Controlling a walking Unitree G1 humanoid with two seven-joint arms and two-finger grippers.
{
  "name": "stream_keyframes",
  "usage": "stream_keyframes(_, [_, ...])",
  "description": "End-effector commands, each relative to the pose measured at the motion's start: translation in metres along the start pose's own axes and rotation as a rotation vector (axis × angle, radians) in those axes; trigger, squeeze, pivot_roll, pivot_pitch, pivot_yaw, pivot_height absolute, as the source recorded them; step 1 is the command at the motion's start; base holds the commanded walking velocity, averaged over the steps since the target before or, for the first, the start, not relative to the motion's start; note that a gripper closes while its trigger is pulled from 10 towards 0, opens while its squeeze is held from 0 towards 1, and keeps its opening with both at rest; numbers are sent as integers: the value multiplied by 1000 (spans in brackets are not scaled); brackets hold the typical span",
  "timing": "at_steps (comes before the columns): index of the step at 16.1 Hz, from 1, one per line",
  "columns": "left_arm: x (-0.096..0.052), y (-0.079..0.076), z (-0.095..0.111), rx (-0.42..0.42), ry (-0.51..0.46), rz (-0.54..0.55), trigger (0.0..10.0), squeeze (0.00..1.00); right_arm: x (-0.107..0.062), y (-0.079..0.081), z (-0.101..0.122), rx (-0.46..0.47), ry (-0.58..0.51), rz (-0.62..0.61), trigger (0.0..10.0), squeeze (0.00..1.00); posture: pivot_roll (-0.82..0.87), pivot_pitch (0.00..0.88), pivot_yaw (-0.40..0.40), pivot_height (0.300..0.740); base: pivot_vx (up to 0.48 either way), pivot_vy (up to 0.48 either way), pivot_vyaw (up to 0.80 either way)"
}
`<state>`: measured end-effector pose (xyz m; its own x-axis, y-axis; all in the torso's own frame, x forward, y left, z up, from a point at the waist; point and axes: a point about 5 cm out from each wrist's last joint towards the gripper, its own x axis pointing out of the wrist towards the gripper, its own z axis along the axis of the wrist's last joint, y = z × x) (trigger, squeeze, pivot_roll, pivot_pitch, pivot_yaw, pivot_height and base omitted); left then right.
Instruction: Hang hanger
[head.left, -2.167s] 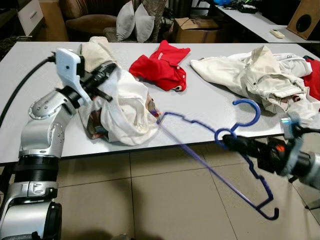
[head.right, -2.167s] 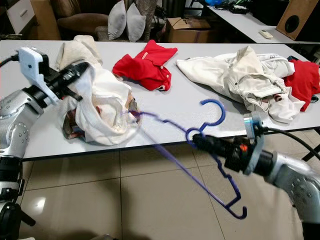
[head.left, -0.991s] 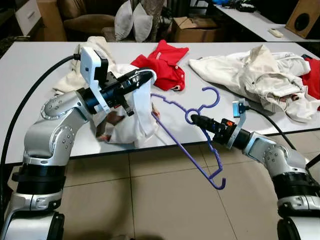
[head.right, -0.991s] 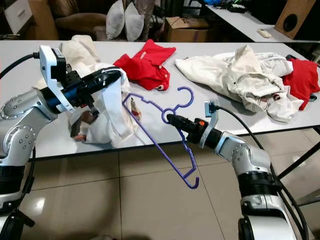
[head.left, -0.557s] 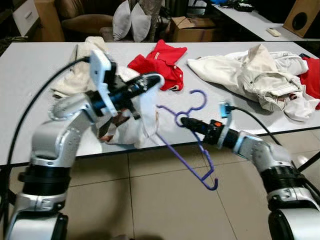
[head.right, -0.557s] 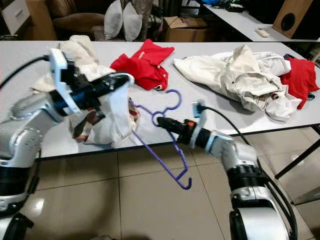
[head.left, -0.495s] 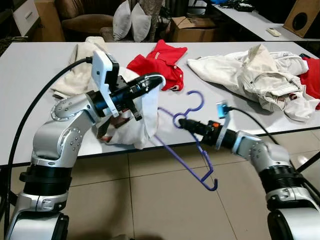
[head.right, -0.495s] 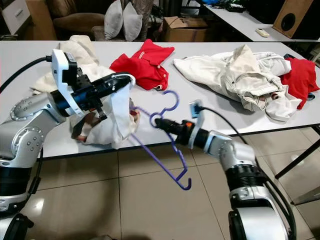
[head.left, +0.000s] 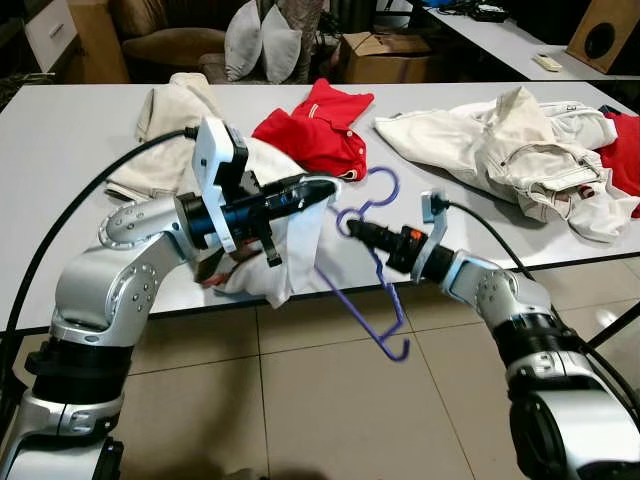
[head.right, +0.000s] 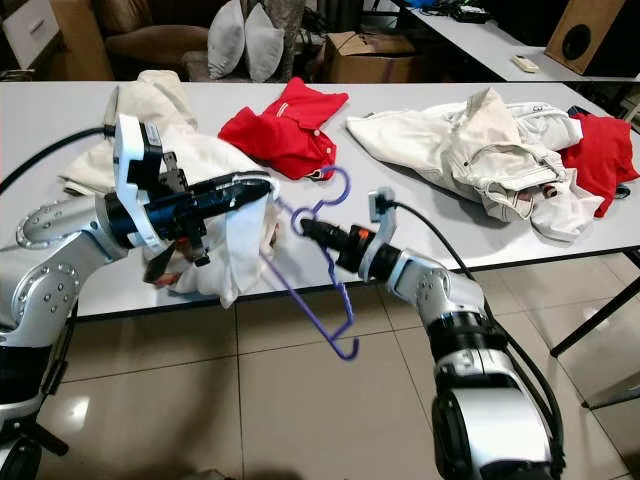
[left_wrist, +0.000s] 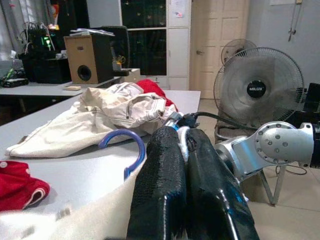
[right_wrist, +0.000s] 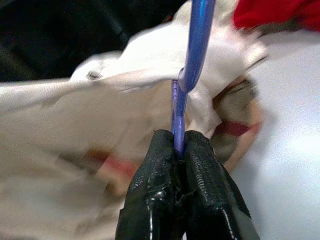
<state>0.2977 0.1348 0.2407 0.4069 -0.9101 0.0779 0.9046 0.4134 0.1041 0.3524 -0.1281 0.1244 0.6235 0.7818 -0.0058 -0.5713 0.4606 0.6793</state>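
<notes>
Hanger moving in toward the white garment.

Purple hanger (head.left: 372, 262) is hanging off the table (head.left: 80, 130) edge, its neck clamped in the closed right tool (head.left: 354, 228); it is sitting closer to the left side than half a second ago. Left tool (head.left: 322, 189) is pinching the white garment (head.left: 290, 245) shut-fingered, holding it lifted, now just beside the hanger's hook.

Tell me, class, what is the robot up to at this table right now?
The robot is working a blue hanger into a white garment. Its left gripper is shut on the garment's edge, holding it up off the grey table. Its right gripper is shut on the hanger's neck below the hook, one hanger arm pointing at the cloth, the other hanging over the floor. The hanger is not yet visibly seated in the garment.
</notes>
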Motion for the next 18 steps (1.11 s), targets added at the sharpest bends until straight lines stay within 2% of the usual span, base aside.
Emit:
stream_keyframes(1, [-1,2,3,21,10,20,0,0,-3,-6,11,28,-85,-64,10000,0,-83,0,-35,740,0,0,0])
stream_keyframes(2, [-2,5,3,24,13,41,0,0,-4,-8,14,53,-122,-84,10000,0,-84,0,-33,740,0,0,0])
stream_keyframes(4, [-5,9,-4,31,61,90,0,0,-3,-10,23,228,-292,-112,10000,0,-90,0,-24,740,0,0,0])
stream_keyframes(5, [-5,9,-6,32,69,94,0,0,-2,-9,23,255,-311,-111,10000,0,-90,0,-24,740,0,0,0])
stream_keyframes(6, [-3,7,-18,24,125,86,0,0,9,-2,17,371,-363,-82,10000,0,-97,0,-6,740,0,0,0])
stream_keyframes(7, [-3,6,-21,21,140,84,0,0,12,0,16,400,-374,-74,10000,0,-97,0,-6,740,0,0,0])
stream_keyframes(9, [-3,5,-30,4,181,69,0,0,26,11,12,528,-425,-24,10000,0,-102,0,7,740,0,0,0])
stream_keyframes(12, [-11,3,-35,-31,203,55,0,0,35,17,14,643,-478,-18,10000,0,-100,0,-2,740,0,0,0])
stream_keyframes(14, [-13,3,-36,-45,206,54,0,0,37,18,15,663,-486,-17,10000,0,-99,0,-5,740,0,0,0])
stream_keyframes(16, [-19,-4,-35,-108,174,14,0,0,40,19,19,686,-505,-35,10000,0,-95,0,-18,740,0,0,0])
stream_keyframes(18, [-24,-12,-40,-151,211,-39,0,0,40,18,25,733,-544,-56,10000,0,-94,0,-21,740,0,0,0])
